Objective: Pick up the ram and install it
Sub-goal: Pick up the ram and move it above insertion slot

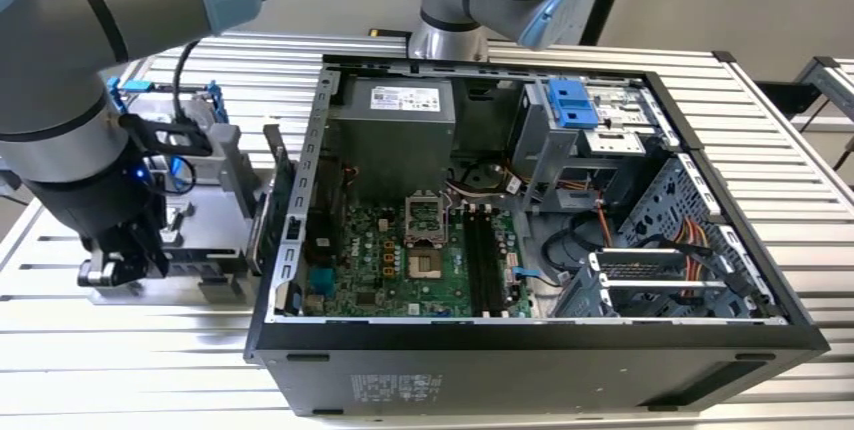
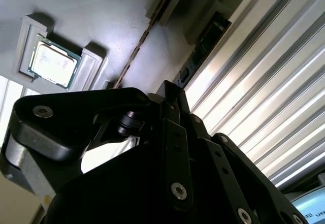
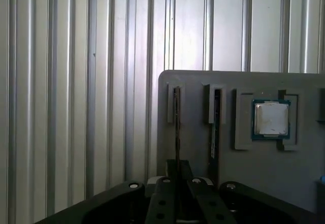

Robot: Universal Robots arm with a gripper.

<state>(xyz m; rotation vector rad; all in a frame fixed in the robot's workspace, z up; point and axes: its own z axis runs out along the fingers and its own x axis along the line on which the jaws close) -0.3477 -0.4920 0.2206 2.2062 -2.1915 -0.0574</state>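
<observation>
The ram (image 3: 176, 117) is a thin stick standing on edge in a slot of the grey parts holder (image 3: 195, 89). In the second wrist view the ram (image 2: 144, 36) runs as a narrow brownish strip down to my fingertips. My gripper (image 3: 177, 164) sits over its near end with the two black fingers drawn close together on either side of it. In the exterior view my gripper (image 1: 114, 268) hangs low over the holder (image 1: 200, 255), at the exterior view's left of the open computer case (image 1: 534, 340). The motherboard's long black slots (image 1: 487, 265) lie inside the case.
A second dark stick (image 3: 216, 127) stands in the neighbouring slot of the holder. A square processor chip (image 3: 271, 118) lies in a pocket beyond it. The ribbed metal table (image 3: 76, 82) surrounds the holder. Drive cages and cables (image 1: 654, 250) crowd the case's right side.
</observation>
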